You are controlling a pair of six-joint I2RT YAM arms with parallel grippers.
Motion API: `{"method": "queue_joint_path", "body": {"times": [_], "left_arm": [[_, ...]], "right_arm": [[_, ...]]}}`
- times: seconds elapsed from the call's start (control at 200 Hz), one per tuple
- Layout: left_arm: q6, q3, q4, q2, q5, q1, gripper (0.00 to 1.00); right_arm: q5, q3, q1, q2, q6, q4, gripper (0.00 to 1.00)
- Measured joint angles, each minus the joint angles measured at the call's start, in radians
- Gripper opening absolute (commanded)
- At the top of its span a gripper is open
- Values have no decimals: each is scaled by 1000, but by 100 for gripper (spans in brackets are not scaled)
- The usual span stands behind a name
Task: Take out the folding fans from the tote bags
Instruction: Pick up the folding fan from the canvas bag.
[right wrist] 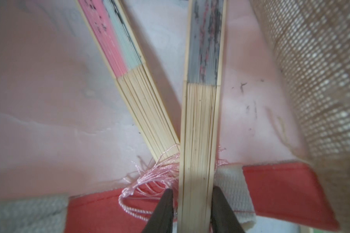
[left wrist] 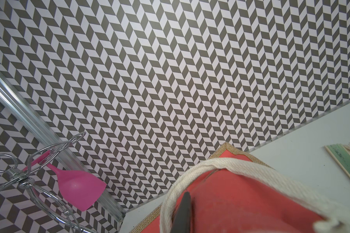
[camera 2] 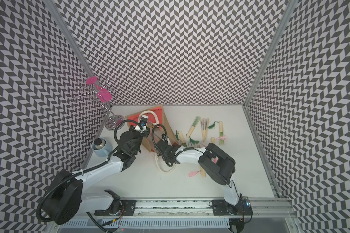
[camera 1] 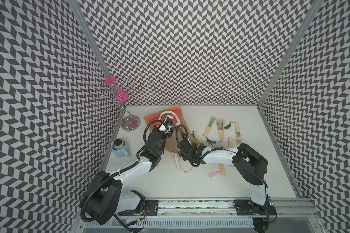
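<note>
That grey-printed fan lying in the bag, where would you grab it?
Grip the grey-printed fan on its bare bamboo sticks, right pincer across the narrow stack, coming in through the tote bag's open mouth: that stick end points out toward the opening.

Black-and-white chevron-patterned walls [camera 1: 190,50] on three sides, white tabletop [camera 1: 190,185], aluminium corner posts [camera 1: 91,40], even bright light
</note>
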Motion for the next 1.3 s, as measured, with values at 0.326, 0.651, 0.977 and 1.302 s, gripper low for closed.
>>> {"method": "queue_joint_path", "body": {"times": [0.326, 0.651, 0.977, 1.302], "left_arm": [[0, 16, -2, 13, -4, 0, 0], [0, 41, -18, 24, -21, 2, 0], [-5, 54, -47, 25, -38, 18, 0], [-9, 63, -60, 26, -40, 18, 0]], "right_arm": [[-26, -58, 1, -205, -19, -34, 20], [-121, -151, 1, -405, -90, -16, 17], [-220, -351, 15, -667, -118, -45, 9], [-232, -457, 29, -995, -119, -27, 7]]}}
